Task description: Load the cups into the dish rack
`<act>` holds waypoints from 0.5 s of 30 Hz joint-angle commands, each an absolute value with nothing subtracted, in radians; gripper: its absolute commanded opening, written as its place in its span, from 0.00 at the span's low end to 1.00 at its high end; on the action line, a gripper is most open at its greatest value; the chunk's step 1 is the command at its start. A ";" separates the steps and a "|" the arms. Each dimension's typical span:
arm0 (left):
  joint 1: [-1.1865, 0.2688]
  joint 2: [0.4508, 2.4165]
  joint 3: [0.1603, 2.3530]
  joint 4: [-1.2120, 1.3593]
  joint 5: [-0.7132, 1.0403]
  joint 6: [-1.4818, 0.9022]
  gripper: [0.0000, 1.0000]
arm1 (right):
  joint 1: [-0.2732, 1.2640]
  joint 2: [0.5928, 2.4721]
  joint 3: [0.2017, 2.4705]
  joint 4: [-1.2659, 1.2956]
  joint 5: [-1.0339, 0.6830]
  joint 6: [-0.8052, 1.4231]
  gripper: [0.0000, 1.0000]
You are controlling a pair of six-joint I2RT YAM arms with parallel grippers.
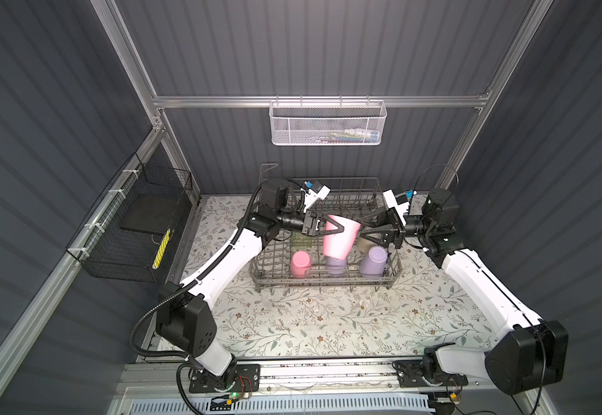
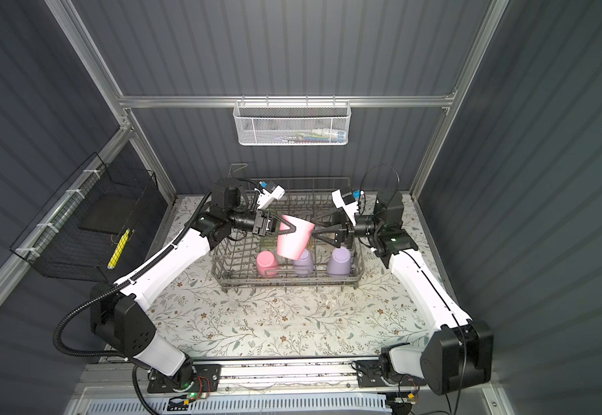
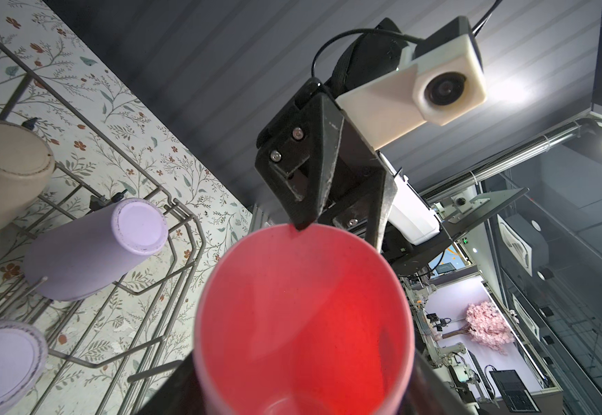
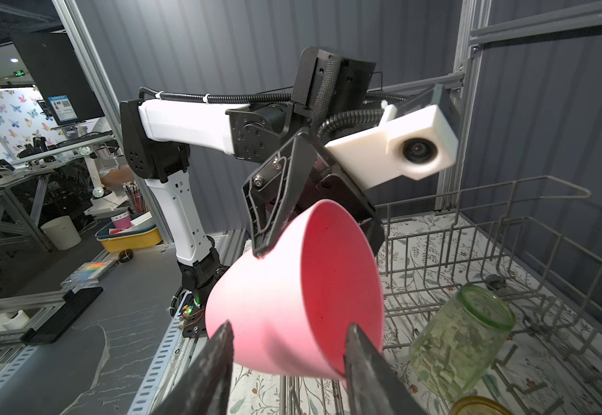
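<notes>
Pink plastic drew our eye first. In both top views the pink cup [image 1: 335, 248] [image 2: 292, 246] hung tilted above the dish rack [image 1: 271, 251] [image 2: 227, 258], clamped across its body by the left pincer [image 1: 339, 230] [image 2: 292, 229]. The right pincer [image 1: 360, 230] [image 2: 314, 231] reached in from the opposite side, its jaws partly apart at the cup's rim. Along the rack's near side a second pink cup [image 1: 301, 264] and two lilac cups [image 1: 336, 266] [image 1: 373, 261] stood upside down, with a beige cup [image 1: 364, 244] behind them. The rack sat on the flowered counter [image 1: 328, 323].

From the left wrist we looked straight into the pink cup's [image 3: 303, 323] mouth. One tip of the right pincer [image 3: 339, 237] touched the rim and the other lay beside the wall.

From the right wrist, the right pincer [image 4: 288, 345] straddled the cup near its rim. We could not tell whether it pressed. A green ribbed cup [image 4: 461, 345] leaned among the tines, a yellow cup [image 4: 479, 406] just beside it.
</notes>
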State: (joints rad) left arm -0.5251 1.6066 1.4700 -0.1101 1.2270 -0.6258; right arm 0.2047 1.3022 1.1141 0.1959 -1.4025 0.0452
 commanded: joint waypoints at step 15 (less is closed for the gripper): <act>-0.534 1.699 1.380 0.391 1.299 -0.991 0.51 | 0.215 1.400 1.127 0.650 -1.682 0.429 0.37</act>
State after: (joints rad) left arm -0.5308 1.6806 1.3949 0.2485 1.2922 -0.8940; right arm 0.2058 1.3819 1.1172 0.4435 -1.5303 0.2497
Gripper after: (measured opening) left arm 0.675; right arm 0.378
